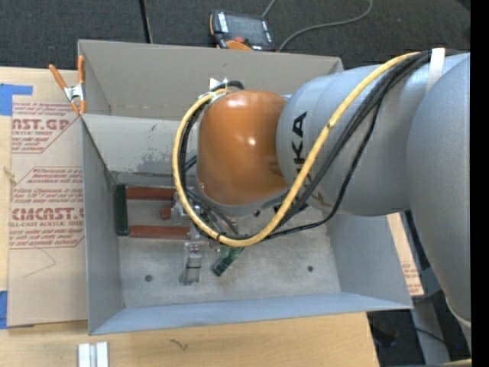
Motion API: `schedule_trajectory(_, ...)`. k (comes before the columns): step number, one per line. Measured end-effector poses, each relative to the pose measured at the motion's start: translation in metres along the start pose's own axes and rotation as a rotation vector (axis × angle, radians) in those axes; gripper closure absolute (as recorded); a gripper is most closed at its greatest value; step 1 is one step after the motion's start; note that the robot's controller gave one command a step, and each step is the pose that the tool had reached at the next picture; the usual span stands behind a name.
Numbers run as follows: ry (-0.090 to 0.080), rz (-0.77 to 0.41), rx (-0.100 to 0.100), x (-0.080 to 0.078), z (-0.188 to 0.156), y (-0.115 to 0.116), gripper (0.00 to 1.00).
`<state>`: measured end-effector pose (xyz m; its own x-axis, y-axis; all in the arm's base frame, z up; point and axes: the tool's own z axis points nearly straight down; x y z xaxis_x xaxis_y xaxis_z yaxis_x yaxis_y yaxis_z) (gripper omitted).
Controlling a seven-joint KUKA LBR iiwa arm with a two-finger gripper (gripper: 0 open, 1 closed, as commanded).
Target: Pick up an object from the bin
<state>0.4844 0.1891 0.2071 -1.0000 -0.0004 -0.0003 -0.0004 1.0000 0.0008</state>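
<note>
My gripper (pixel 208 264) hangs below the orange wrist cover, low over the bin's floor near the front middle. Its two fingertips stand apart, a metal one on the left (pixel 190 266) and a darker greenish one on the right (pixel 225 261), with bare floor between them. Just to the left and slightly behind lies a tool (pixel 149 212) with two reddish-brown arms joined by a dark green bar at its left end. Its right ends run under the wrist and are hidden. The left fingertip sits close to the nearer reddish arm (pixel 157 232) but does not hold it.
The arm and its orange cover hide the bin's middle and back. Bare grey floor shows at the front right and front left. The sloping left wall rises close behind the tool's green bar.
</note>
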Motion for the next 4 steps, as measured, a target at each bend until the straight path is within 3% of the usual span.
schedule_trajectory(1,0.004,0.086,0.002,-0.032,0.131,-0.018,0.00)
schedule_trajectory(2,-0.005,0.111,-0.002,-0.083,0.136,0.001,0.00)
schedule_trajectory(3,-0.002,0.111,-0.002,-0.082,0.137,0.001,1.00)
schedule_trajectory(4,-0.008,0.072,-0.004,-0.059,-0.027,0.029,1.00)
